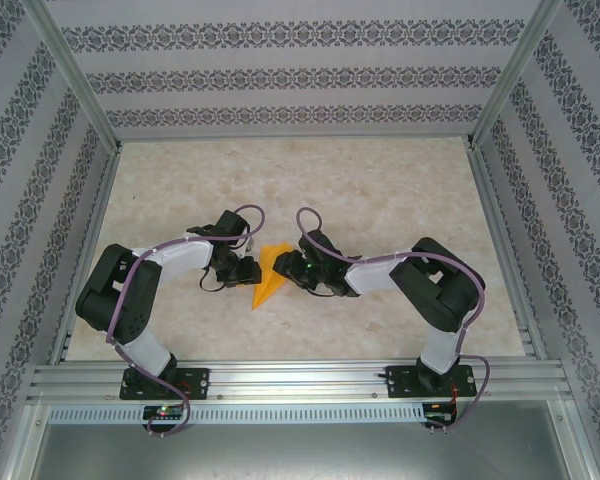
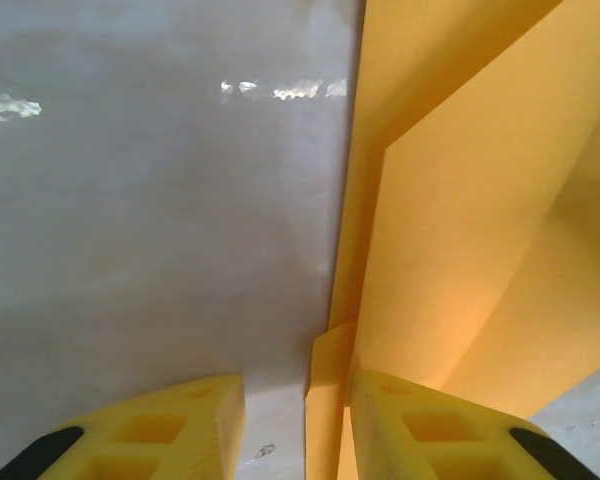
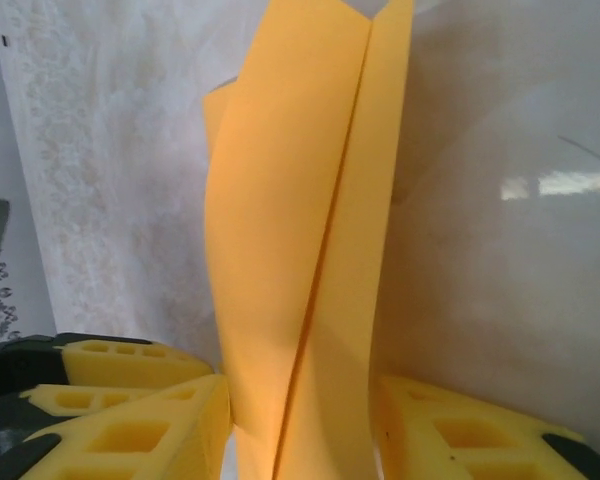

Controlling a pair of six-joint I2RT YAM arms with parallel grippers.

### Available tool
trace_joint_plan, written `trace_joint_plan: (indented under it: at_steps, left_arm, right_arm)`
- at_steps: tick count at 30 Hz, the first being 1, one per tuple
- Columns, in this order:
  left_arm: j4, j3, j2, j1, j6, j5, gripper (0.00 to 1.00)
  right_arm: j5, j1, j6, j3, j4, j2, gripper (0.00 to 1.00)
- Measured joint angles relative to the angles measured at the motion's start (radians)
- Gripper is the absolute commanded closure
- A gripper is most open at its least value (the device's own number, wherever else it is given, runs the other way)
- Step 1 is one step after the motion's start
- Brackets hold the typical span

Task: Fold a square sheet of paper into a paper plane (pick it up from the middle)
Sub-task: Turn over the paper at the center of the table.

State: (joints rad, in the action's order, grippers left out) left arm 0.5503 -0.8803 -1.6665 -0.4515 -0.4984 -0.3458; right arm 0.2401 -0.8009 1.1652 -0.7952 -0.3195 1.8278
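A pale marbled table (image 1: 380, 190) lies under me, boxed in by patterned walls (image 1: 280, 80), and both my arms meet low over its middle.

Closest in, the yellow fingers of my left gripper (image 2: 292, 388) stand apart with bare table showing between them. A raised edge of the folded sheet (image 2: 460, 200) pokes into that gap, close against the right-hand finger, and nothing is pinched. My right gripper (image 3: 302, 388) straddles the same sheet, one finger close to each side of it, but I cannot tell whether they press. Ahead of those fingers the paper runs forward as two long flaps meeting at a centre crease, and the left flap bulges up.

I judge the sheet almost weightless, thin and limp, with stiffness only along its creases. It is likely to skate on this glossy top and will crumple under a hard squeeze. The place to take it is the doubled centre crease near the middle, not a loose flap.

The left wrist view shows the layers — overlapping flaps with shadow lines between them. The right wrist view shows the spine and the bulge instead. From above I get the whole outline: a pointed wedge lying between my two grippers, narrowing toward my bases.
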Motion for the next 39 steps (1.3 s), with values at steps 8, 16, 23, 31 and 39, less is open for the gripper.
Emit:
trace_joint_plan:
  at_steps: [8, 16, 23, 31, 39]
  left_arm:
    - [0.000, 0.000, 0.002, 0.000, -0.004, 0.001, 0.65]
    - [-0.003, 0.006, 0.008, 0.000, -0.013, 0.001, 0.65]
    - [-0.058, 0.052, 0.055, -0.001, -0.042, -0.005, 0.60]
    - [-0.101, 0.134, 0.280, -0.034, -0.113, 0.018, 0.54]
    - [-0.080, 0.186, 0.565, -0.034, -0.192, 0.286, 0.46]
  right_arm:
    - [0.045, 0.010, -0.015, -0.078, -0.018, 0.077, 0.66]
    - [0.069, 0.011, -0.031, -0.098, -0.036, 0.111, 0.83]
    - [0.068, 0.022, -0.084, -0.101, 0.022, 0.085, 0.95]
    - [-0.067, 0.044, -0.282, -0.215, 0.445, -0.118, 0.95]
    - [-0.505, 0.031, -0.468, -0.540, 1.191, -0.226, 0.93]
